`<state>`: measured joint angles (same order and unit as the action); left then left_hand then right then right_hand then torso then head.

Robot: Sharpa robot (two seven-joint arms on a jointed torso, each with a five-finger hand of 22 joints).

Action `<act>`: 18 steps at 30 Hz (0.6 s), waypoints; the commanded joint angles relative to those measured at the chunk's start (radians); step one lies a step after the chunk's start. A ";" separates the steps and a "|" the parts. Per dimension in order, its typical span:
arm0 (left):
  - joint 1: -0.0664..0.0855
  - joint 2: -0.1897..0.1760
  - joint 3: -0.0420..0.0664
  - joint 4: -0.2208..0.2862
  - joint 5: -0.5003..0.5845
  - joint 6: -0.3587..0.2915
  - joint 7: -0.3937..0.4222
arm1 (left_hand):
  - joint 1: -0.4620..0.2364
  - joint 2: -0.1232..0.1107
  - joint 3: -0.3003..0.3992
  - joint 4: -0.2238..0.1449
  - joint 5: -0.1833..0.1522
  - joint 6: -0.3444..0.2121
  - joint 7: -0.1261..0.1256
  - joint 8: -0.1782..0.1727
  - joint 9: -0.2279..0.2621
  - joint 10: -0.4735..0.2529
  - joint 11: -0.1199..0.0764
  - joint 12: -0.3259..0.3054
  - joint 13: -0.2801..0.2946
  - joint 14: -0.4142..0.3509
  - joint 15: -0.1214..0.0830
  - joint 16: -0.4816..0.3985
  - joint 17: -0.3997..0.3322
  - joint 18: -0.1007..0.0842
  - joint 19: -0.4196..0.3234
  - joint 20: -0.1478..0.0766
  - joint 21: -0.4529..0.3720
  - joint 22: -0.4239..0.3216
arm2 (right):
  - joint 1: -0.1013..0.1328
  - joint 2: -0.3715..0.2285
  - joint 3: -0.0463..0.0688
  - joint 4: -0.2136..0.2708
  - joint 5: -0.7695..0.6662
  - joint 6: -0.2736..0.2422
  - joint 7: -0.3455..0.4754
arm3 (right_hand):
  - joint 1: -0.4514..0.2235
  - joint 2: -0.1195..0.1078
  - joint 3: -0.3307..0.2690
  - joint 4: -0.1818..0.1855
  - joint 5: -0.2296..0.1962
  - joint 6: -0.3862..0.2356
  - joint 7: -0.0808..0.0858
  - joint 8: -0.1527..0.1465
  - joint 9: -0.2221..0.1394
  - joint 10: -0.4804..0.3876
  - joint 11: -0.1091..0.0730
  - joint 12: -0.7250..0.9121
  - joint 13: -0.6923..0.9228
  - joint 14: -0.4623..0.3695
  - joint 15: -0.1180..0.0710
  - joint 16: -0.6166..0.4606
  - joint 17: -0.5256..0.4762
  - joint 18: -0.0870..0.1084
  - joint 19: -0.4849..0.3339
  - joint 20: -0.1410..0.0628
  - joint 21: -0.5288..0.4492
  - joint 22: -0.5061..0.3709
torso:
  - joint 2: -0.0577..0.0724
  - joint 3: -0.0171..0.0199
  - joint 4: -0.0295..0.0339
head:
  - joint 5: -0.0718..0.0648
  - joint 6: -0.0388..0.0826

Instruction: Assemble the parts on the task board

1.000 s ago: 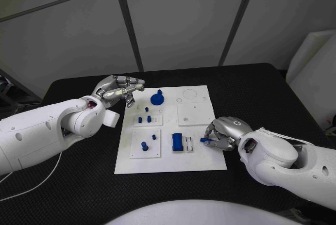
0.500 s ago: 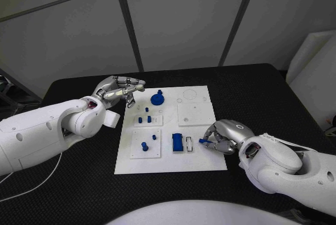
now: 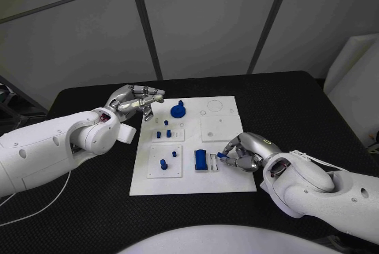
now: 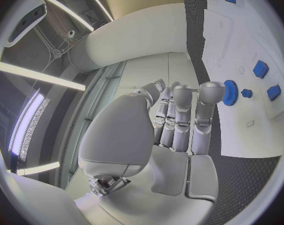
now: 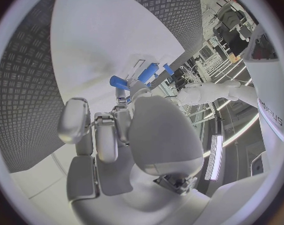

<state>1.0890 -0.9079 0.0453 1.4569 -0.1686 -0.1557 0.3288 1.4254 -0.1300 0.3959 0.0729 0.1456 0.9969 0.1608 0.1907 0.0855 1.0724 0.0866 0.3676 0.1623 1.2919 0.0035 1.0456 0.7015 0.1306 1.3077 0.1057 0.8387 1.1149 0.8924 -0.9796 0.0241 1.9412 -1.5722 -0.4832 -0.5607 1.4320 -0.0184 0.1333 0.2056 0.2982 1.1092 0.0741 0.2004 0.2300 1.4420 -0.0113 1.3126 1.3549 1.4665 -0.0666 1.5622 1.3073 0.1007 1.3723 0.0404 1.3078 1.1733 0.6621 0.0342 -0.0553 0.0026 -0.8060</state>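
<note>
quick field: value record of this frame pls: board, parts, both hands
board: white plate mid-table, on black table
parts: blue knob at far end; small pegs in middle-left panel; two pegs in near-left panel; blue block near centre
left hand: at board's far-left corner, fingers curled, nothing seen in it
right hand: over board's near-right area, pinching a small blue part beside the block
slot: white slot right of block, part not yet in it
</note>
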 commanded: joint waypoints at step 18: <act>0.001 -0.001 0.001 0.007 0.004 0.016 -0.004 | -0.001 0.008 -0.004 -0.004 0.003 -0.001 0.000 0.004 -0.001 -0.009 0.000 0.003 0.001 -0.007 0.003 0.001 -0.002 0.010 0.002 -0.001 -0.003 -0.001 | 0.002 0.069 0.000 -0.054 0.127 0.070 -0.021 | -0.121 -0.024 -0.023 0.069 0.058 0.034 -0.021 0.050 0.119 0.006 -0.008 -0.004 0.022 0.103 -0.012 0.006 0.258 -0.017 -0.002 -0.006 0.003 -0.001 | -0.001 0.0017 -0.0017 | 0.008 -0.002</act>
<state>1.0890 -0.9085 0.0453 1.4615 -0.1685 -0.1528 0.3263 1.4254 -0.1300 0.3959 0.0729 0.1456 0.9969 0.1608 0.1907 0.0857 1.0724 0.0866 0.3676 0.1622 1.2914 0.0041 1.0456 0.7011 0.1307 1.3077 0.1057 0.8387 1.1149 0.8939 -0.9118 0.0258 1.8882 -1.4576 -0.4363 -0.5737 1.3193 -0.0410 0.1120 0.2690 0.3527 1.1226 0.0647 0.2449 0.3488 1.4508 -0.0199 1.3031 1.3081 1.4669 -0.0737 1.5622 1.3073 0.1007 1.3723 0.0404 1.3078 1.1716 0.6622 0.0359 -0.0556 0.0089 -0.8083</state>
